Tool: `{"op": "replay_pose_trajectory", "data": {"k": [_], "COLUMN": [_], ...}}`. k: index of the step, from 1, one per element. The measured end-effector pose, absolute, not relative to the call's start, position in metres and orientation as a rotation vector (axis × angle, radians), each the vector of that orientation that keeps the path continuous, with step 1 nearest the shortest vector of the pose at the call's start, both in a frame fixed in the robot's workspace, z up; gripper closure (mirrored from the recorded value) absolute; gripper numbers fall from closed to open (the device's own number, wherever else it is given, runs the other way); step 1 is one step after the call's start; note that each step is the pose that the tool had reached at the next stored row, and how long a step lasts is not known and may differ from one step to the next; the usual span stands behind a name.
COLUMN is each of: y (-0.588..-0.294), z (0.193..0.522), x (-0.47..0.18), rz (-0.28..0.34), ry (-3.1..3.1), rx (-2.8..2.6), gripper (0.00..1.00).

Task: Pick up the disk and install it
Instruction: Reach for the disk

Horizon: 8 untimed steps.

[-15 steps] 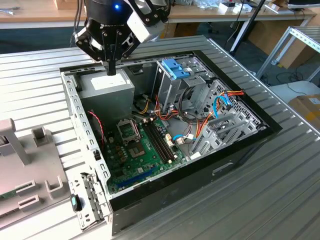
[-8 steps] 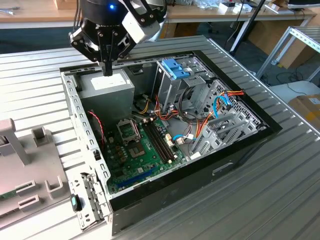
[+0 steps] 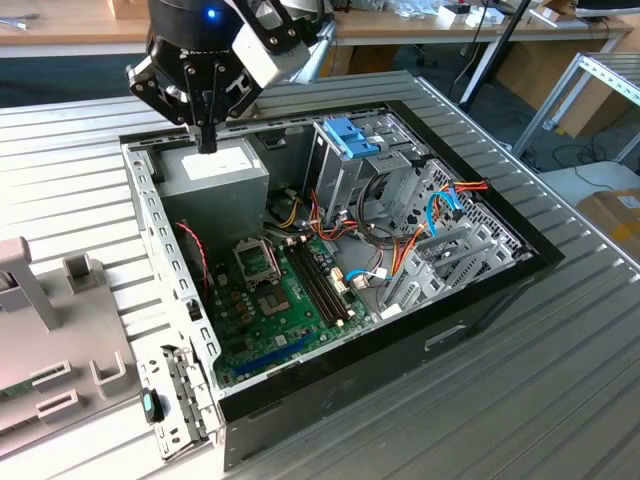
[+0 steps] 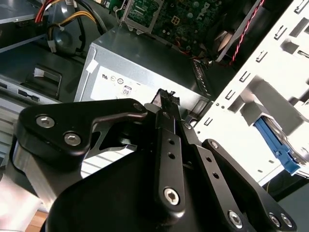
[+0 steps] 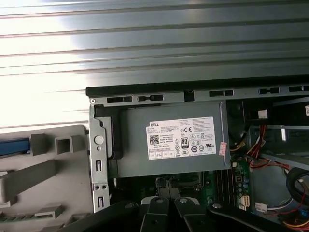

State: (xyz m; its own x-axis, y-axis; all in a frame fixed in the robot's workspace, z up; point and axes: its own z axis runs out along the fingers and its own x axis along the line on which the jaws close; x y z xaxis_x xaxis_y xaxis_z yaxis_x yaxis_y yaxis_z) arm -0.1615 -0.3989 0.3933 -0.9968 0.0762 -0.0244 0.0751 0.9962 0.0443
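Open computer case (image 3: 330,250) lying on its side on a ribbed metal worktop (image 3: 560,380), with the arm's hand (image 3: 206,140) poised over the grey power supply (image 3: 215,175) at the case's far corner. In the exterior view the black fingers point straight down and meet at their tips just above the power supply's white label. Both wrist views show the same: the hand (image 4: 166,99) is clenched, its fingertips (image 5: 161,203) drawn together with nothing between them.

The disk (image 5: 14,146) is outside the case, well apart from the hand. It sits in a pale grey fixture (image 5: 53,169) on the worktop, just beside the case's perforated side wall. Only a strip of its blue rail shows there. In the second wrist view the blue rail of the disk (image 4: 275,145) appears beyond the pale chassis wall (image 4: 260,87).

Inside the case, the green motherboard (image 3: 290,290) covers the floor. The metal drive cage (image 3: 350,175) stands toward the exterior view's right, with a blue plastic part (image 3: 350,135) on top. Orange, red and blue cables (image 3: 440,210) run beside it
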Motion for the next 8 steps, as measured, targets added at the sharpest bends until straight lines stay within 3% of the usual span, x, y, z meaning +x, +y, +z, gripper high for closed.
{"op": "replay_pose_trajectory", "data": {"k": [8], "y": [-0.3990], "z": [0.3933], "x": [-0.1664], "rz": [0.068], "ry": [3.113], "rx": [0.118], "gripper": [0.89]}}
